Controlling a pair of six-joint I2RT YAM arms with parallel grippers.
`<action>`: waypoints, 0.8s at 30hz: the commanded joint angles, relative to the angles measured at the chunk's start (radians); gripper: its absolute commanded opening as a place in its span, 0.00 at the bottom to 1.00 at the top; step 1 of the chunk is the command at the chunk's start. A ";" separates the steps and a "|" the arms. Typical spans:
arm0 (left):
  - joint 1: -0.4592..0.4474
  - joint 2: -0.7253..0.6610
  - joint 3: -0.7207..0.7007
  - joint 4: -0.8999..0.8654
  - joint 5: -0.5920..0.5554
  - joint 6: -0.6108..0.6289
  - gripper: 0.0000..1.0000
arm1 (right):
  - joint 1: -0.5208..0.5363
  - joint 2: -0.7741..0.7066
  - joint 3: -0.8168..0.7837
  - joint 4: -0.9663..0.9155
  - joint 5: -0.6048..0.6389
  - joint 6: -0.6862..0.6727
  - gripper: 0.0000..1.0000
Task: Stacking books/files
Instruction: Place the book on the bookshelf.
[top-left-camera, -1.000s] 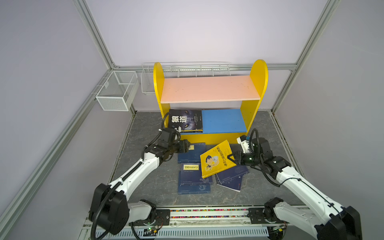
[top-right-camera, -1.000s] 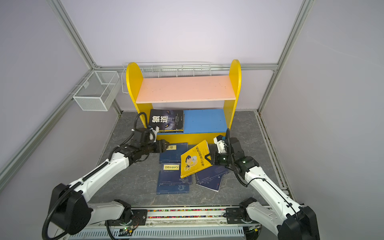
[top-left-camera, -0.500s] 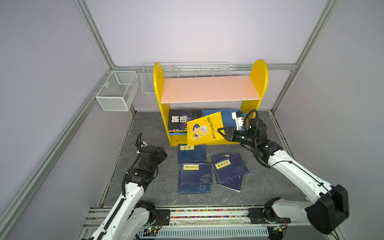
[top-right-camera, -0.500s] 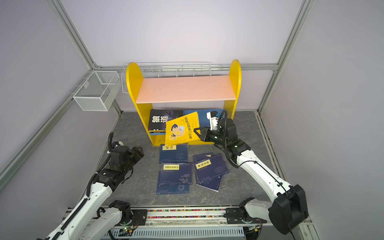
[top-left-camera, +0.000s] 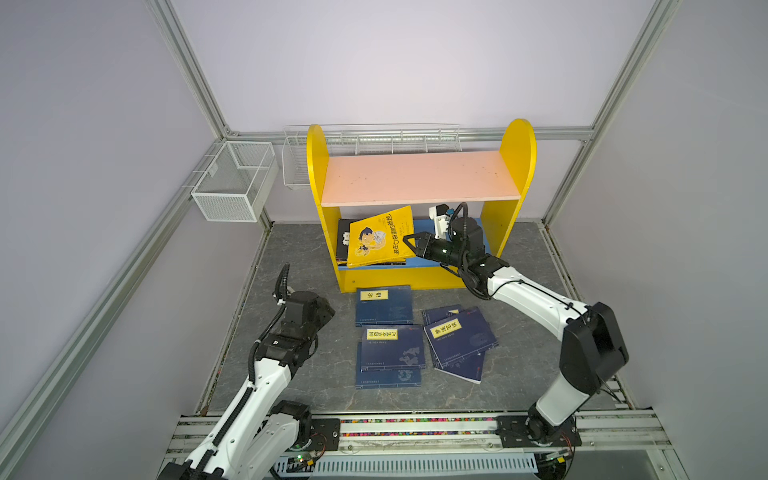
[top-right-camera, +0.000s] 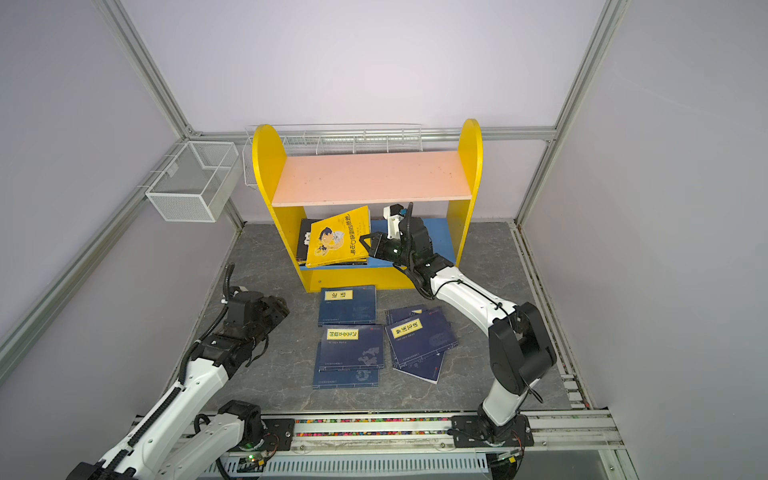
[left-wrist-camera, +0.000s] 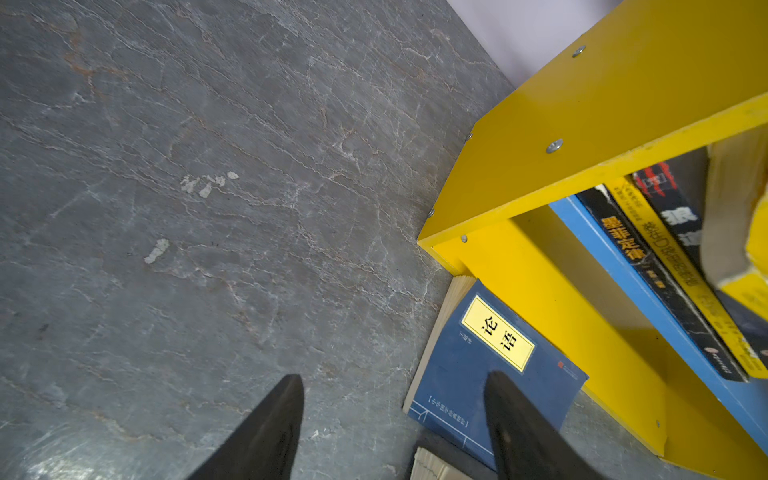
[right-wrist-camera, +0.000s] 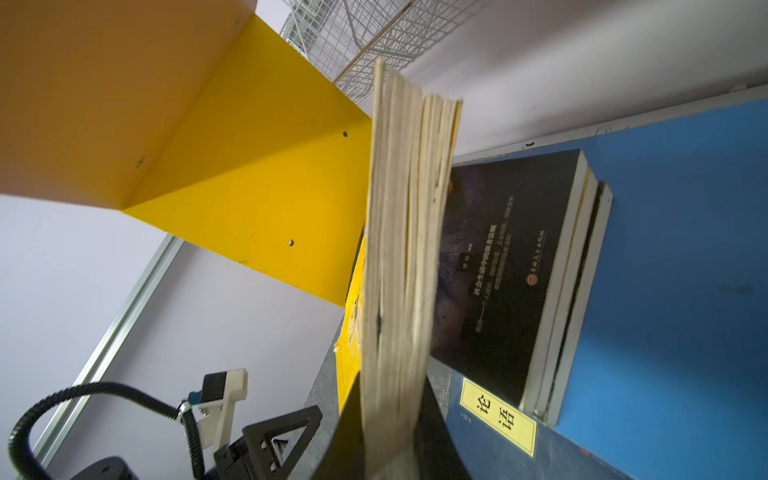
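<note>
Nearest, along the front edge of the grey tabletop (top-left-camera: 291, 257), runs the rail (top-left-camera: 415, 428) that carries both arm bases. Toward the front left corner the left gripper (left-wrist-camera: 392, 380) hangs over the bare surface. Its jaws are spread wide with nothing between them.

At mid-tabletop lie the navy books with pale-yellow labels. A squared navy pile (top-left-camera: 390, 353) sits in the centre. Just to its right is a skewed navy pile (top-left-camera: 459, 336), its books fanned out of line. Beyond the squared pile, the navy 论语 book (top-left-camera: 384, 305) lies flat just in front of the base of the yellow bookshelf (top-left-camera: 517, 166).

Farther back, the right gripper (top-left-camera: 409, 243) reaches into the bookshelf's lower bay. Its jaws are clamped on the page edge of the yellow cartoon-boy book (top-left-camera: 380, 237). That book is tilted, cover up, over the shelved stack (right-wrist-camera: 507, 270). The stack is a black book, a yellow one and another black one, lying flat at the left end of the blue lower board (top-right-camera: 442, 235). I cannot tell whether the held book touches the stack.

Above is the pink top board (top-left-camera: 419, 176). At the back are a long wire rack (top-left-camera: 374, 135) and a wire basket (top-left-camera: 235, 183) on the left wall.
</note>
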 joint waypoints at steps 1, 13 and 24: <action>0.007 -0.010 -0.009 -0.025 -0.007 0.005 0.70 | 0.002 0.021 0.089 0.096 0.013 0.021 0.06; 0.006 0.030 0.000 -0.019 -0.005 0.017 0.70 | 0.003 0.182 0.187 0.070 -0.047 0.099 0.07; 0.007 0.032 0.011 -0.033 -0.006 0.021 0.70 | 0.011 0.252 0.228 0.040 -0.050 0.103 0.15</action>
